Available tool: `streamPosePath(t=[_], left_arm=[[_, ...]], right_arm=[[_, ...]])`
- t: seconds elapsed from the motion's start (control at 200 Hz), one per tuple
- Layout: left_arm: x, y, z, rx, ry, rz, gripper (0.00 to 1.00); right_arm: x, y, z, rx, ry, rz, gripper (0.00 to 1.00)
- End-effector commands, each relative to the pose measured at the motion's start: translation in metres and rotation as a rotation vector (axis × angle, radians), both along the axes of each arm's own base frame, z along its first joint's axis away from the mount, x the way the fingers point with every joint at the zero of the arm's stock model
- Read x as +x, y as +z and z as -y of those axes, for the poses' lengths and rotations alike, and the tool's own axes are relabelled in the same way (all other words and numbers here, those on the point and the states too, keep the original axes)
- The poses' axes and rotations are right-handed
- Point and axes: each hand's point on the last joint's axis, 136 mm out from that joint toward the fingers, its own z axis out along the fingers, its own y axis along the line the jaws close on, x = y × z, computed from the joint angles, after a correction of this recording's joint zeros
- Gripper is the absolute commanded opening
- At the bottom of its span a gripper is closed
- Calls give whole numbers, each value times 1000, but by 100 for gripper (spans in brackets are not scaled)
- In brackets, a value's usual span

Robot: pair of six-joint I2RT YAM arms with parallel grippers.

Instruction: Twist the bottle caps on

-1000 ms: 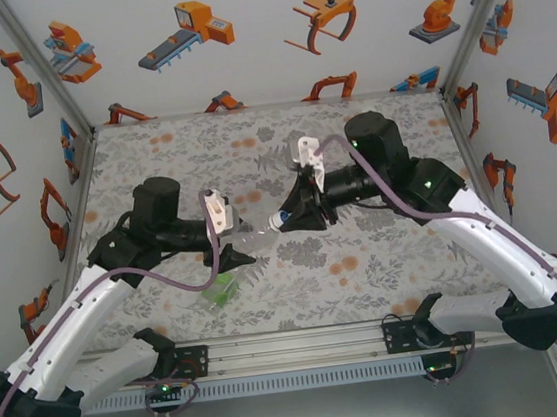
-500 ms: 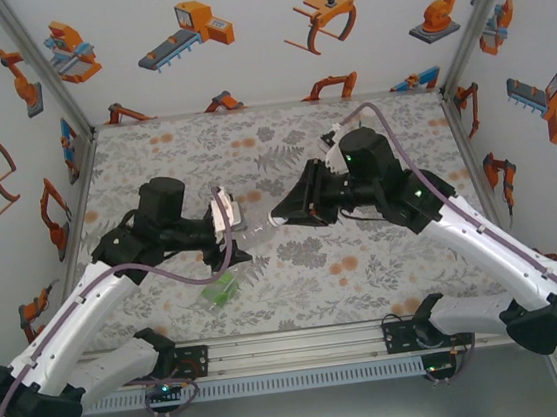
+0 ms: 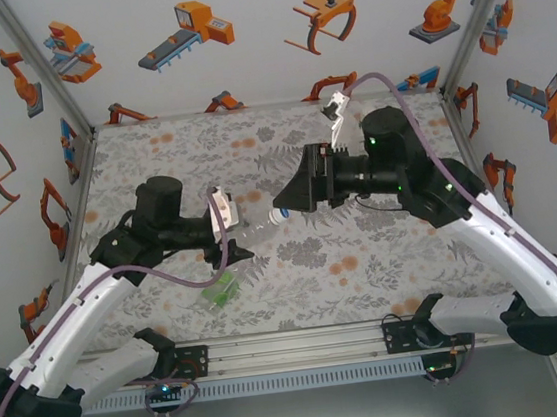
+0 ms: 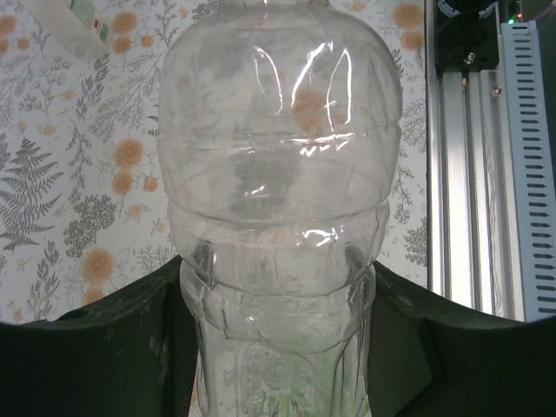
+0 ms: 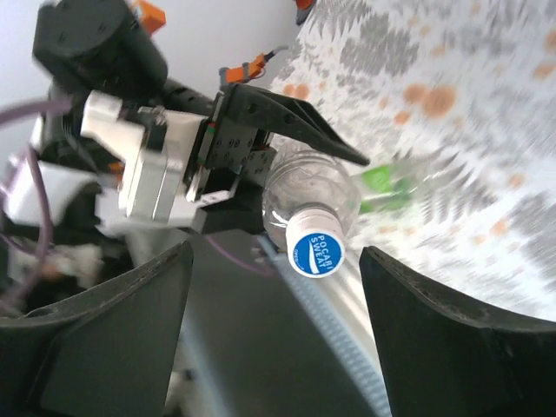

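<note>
Two bottles can be counted for certain. One clear bottle (image 3: 253, 229) is held off the surface (image 3: 396, 266), lying roughly level. One green bottle (image 3: 219, 290) lies on its side on the flowered surface just in front of the left claw (image 3: 236, 239). The left claw is clenched around the clear bottle's body, and in its own wrist view the dark fingers (image 4: 104, 347) press in on both sides of the ribbed lower part of the bottle (image 4: 278, 174). One cap (image 3: 280, 214) can be counted, white with a round blue label on top. It sits on the neck of the clear bottle and points toward the right arm. The right claw (image 3: 286, 204) faces that cap head-on and is released. In the right wrist view its two fingers (image 5: 130, 330) stand wide apart on either side of the cap (image 5: 315, 252), touching neither the cap nor the bottle (image 5: 304, 187). The green bottle (image 5: 382, 187) shows just behind. At the top left corner of the left wrist view lies part of a pale thing with a green label (image 4: 74, 19); too little of it shows to tell what it is.
</note>
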Motion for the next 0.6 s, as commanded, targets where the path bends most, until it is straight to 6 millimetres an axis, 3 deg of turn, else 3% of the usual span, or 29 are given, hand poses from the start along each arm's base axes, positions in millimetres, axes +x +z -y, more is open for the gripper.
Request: streamPosePath(t=[0.0, 0.14, 0.19, 0.335, 0.596], left_arm=[[-11, 16, 2, -53, -54, 29, 0], [-17, 18, 1, -65, -75, 29, 0], [-18, 19, 1, -70, -82, 26, 0], [-23, 23, 3, -86, -108, 12, 0], [-26, 22, 3, -88, -115, 2, 0]], right_arm=[[-26, 18, 5, -117, 256, 512, 71], [-70, 11, 2, -133, 621, 897, 68], [-77, 11, 1, -117, 685, 983, 68], [-82, 7, -8, -68, 774, 1135, 61], [-74, 0, -19, -48, 787, 1137, 52]])
